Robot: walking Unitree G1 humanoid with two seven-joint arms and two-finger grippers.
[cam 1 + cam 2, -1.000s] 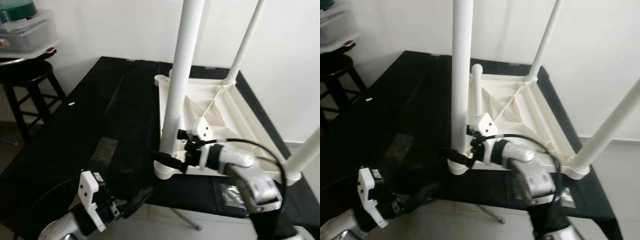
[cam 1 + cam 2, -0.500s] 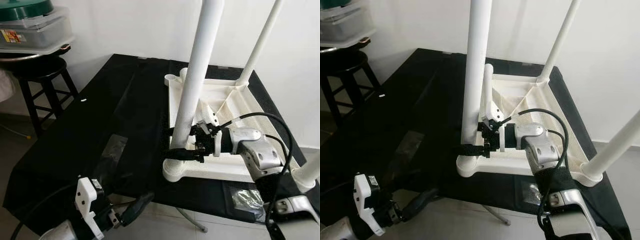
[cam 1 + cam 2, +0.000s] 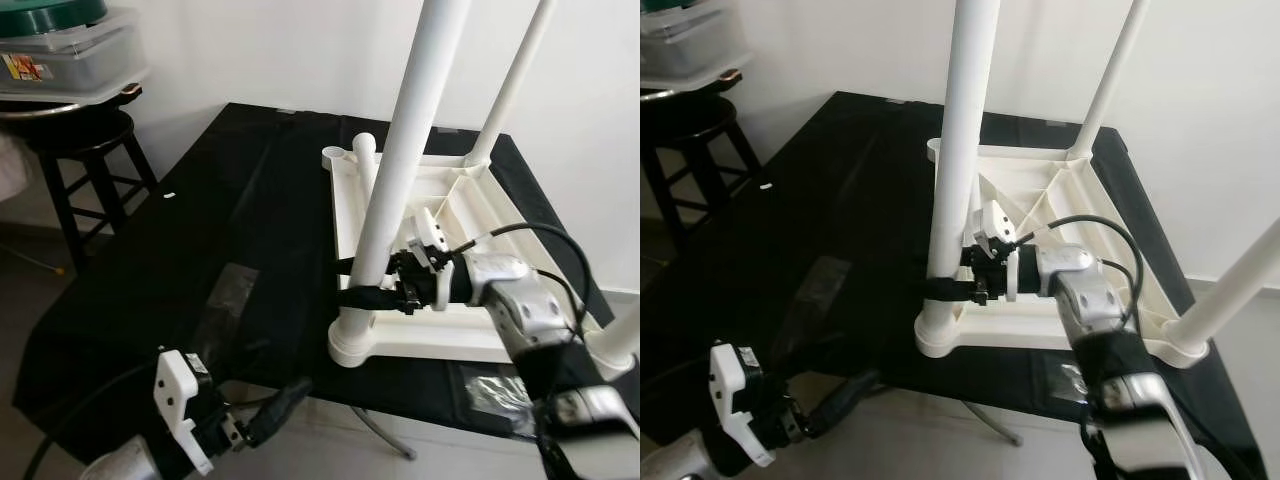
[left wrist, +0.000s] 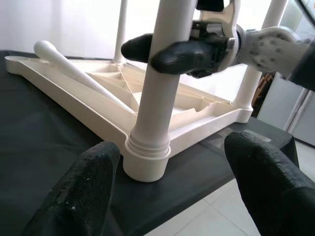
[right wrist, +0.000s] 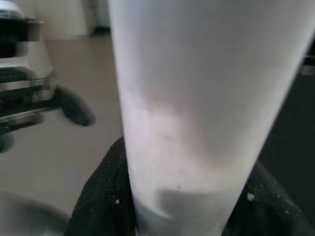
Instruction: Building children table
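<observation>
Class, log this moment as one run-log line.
right end effector: shut on leg | left end effector: open, low | tabletop: upside down

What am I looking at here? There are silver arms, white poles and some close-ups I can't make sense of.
It is a humanoid robot seen through its own cameras. Two pictures come from its head, looking down; two come from its wrists.

A white children's table lies upside down on a black-covered surface, its legs pointing up. The right pincer is shut around the nearest leg, just above its socket. The very white close-up is that leg seen from that wrist.

The left pincer waits low in front, fingers open. One more leg lies loose on the table's underside.
</observation>
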